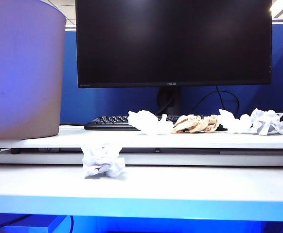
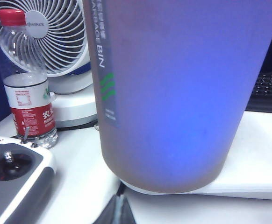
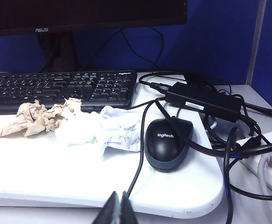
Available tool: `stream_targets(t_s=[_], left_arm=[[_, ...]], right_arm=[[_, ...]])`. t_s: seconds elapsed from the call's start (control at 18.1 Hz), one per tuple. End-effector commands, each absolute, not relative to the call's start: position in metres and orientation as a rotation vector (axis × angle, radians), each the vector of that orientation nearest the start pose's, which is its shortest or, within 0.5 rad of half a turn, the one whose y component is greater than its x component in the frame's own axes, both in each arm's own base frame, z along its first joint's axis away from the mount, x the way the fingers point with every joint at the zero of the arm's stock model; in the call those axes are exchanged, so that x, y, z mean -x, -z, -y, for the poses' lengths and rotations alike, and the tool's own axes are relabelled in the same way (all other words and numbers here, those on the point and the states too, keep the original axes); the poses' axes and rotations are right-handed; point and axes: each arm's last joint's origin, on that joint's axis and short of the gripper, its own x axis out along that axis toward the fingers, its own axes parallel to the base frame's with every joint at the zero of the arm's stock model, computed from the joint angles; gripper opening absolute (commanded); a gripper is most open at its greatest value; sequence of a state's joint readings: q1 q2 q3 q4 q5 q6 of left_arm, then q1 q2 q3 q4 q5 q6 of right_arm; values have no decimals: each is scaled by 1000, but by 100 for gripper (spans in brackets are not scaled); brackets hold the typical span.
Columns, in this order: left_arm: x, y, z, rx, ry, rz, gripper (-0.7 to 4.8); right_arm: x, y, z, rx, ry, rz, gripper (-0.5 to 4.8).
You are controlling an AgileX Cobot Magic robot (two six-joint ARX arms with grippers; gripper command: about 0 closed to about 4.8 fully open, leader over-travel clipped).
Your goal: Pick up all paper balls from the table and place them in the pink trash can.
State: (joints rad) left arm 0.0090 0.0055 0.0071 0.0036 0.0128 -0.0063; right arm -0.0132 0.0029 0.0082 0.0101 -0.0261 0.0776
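My right gripper (image 3: 118, 207), clenched empty like the left gripper (image 2: 118, 211), sits nearer the tan crumpled paper ball (image 3: 35, 117) and white wads ahead on the worktop (image 3: 47, 172); left faces the purplish-pink plastic trash can (image 2: 173, 88).

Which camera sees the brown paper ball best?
The right wrist view: the tan paper ball lies close and unblocked on the white board, before the keyboard. The exterior view shows it smaller, side-on, between white balls. The left wrist view misses it; the pink trash can fills that picture.
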Motion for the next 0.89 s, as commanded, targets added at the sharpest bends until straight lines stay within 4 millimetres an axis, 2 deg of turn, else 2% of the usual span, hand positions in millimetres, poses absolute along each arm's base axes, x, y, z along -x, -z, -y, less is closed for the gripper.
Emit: stream_targets(t_s=[0.06, 0.17, 0.28, 0.39, 0.5, 0.61, 0.72, 0.89], left_arm=[[-97, -169, 2, 148, 85, 28, -5], [-97, -169, 4, 290, 163, 13, -5], [-97, -169, 6, 352, 224, -4, -5], [-96, -169, 8, 428, 295, -30, -5], [-95, -172, 10, 507, 390, -33, -5], [-94, -178, 11, 574, 441, -40, -5], [-91, -188, 11, 654, 455, -31, -5], [-83, -219, 12, 636, 492, 57, -5]], right_arm=[[-97, -168, 0, -128, -30, 35, -1], [-97, -168, 0, -164, -47, 34, -1], [-97, -168, -1, -171, -74, 30, -1], [-97, -168, -3, -269, -128, 17, -1], [-97, -165, -5, -406, -205, -40, -2], [-96, -156, -6, -420, -225, -132, -2], [-96, -149, -6, -427, -210, -206, -2], [-95, -149, -6, -383, -219, -201, -3]])
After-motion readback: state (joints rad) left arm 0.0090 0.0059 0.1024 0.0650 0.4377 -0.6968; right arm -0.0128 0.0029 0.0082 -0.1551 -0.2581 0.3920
